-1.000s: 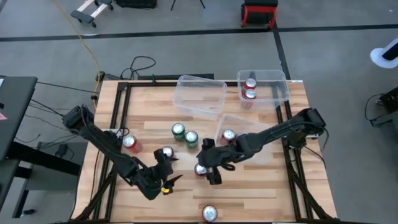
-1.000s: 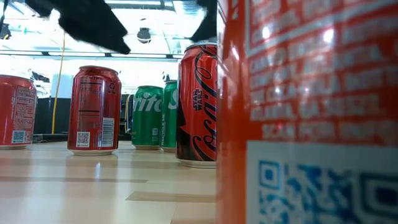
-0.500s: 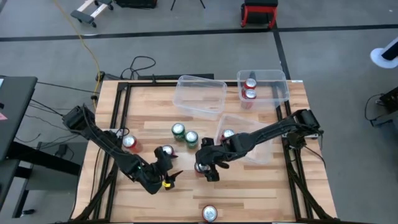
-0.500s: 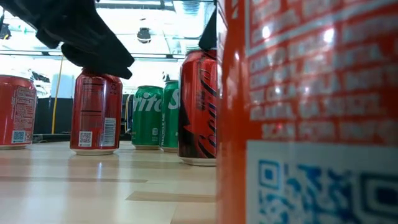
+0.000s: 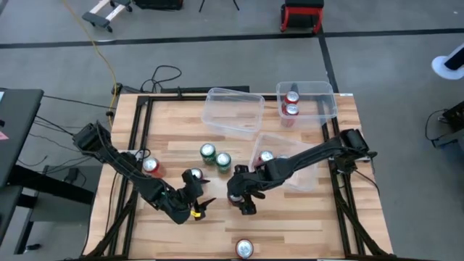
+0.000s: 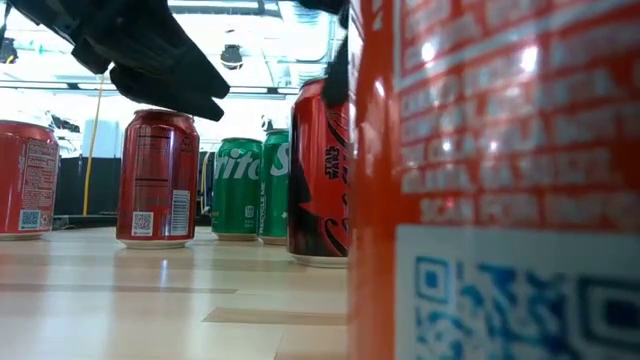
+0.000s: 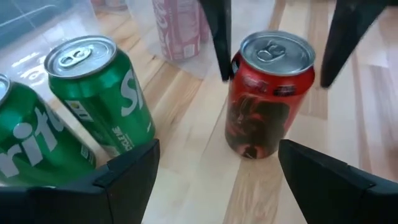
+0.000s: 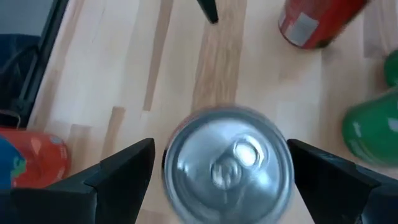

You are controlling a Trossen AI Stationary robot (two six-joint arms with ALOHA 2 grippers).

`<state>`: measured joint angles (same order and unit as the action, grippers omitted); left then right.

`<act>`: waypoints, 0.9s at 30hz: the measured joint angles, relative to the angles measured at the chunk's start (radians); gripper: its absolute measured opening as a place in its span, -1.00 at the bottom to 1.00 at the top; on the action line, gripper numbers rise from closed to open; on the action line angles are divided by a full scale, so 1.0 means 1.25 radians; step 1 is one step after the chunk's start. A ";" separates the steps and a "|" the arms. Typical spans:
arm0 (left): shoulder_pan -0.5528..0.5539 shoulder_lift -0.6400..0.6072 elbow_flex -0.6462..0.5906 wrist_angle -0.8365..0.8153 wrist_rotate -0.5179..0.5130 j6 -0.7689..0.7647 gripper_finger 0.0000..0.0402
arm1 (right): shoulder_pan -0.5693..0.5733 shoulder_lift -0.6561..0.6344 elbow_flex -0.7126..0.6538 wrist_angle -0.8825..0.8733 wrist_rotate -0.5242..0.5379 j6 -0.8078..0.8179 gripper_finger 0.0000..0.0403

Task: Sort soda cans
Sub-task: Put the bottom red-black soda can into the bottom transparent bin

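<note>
Since 1 s ago the right claw has dropped, fingers wide, astride a red can mid-worktop; left claw waits wide nr another; lower fully, centre, then close gently.

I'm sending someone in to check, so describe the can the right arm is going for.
On the wooden table, find the two green cans near the middle. Just toward the front edge stands a red can, between the open fingers of the right tool; alone among its neighbours, it has dark artwork.
</note>
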<state>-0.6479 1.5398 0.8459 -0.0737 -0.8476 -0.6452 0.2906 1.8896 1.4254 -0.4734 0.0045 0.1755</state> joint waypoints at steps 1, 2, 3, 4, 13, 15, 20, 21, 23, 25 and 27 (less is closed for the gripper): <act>0.000 0.000 0.000 -0.001 0.000 0.004 0.61 | -0.004 0.006 0.001 0.010 -0.004 0.001 0.90; 0.000 0.000 0.000 -0.001 0.000 0.007 0.61 | -0.004 0.012 0.002 0.008 -0.008 0.001 0.90; 0.000 0.000 0.000 -0.001 0.000 0.009 0.61 | -0.004 0.018 0.000 -0.001 -0.009 0.004 0.90; 0.001 0.000 0.000 -0.001 0.000 0.010 0.61 | -0.004 0.024 -0.001 -0.001 -0.010 0.007 0.90; 0.002 0.000 0.000 0.004 -0.001 0.012 0.61 | -0.004 0.022 0.000 -0.012 -0.011 0.014 0.56; 0.004 0.000 0.000 0.004 -0.001 0.012 0.61 | -0.004 0.022 0.000 -0.012 -0.011 0.014 0.45; 0.006 0.000 0.000 0.004 -0.001 0.006 0.61 | -0.002 0.021 0.000 -0.009 -0.007 0.009 0.45; 0.006 0.000 0.000 0.004 -0.001 0.005 0.61 | -0.001 0.019 0.000 -0.007 -0.006 0.009 0.45; 0.006 0.000 0.000 0.003 -0.001 0.004 0.61 | 0.006 0.009 -0.001 -0.009 -0.005 0.008 0.45; 0.006 0.000 0.000 0.002 -0.001 0.002 0.61 | 0.015 -0.014 -0.002 -0.014 0.000 0.009 0.45; 0.006 0.000 0.000 0.001 -0.001 0.000 0.61 | 0.028 -0.052 -0.002 -0.038 0.009 0.020 0.45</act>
<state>-0.6403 1.5398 0.8459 -0.0727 -0.8490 -0.6449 0.3260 1.8251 1.4235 -0.5209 0.0161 0.2002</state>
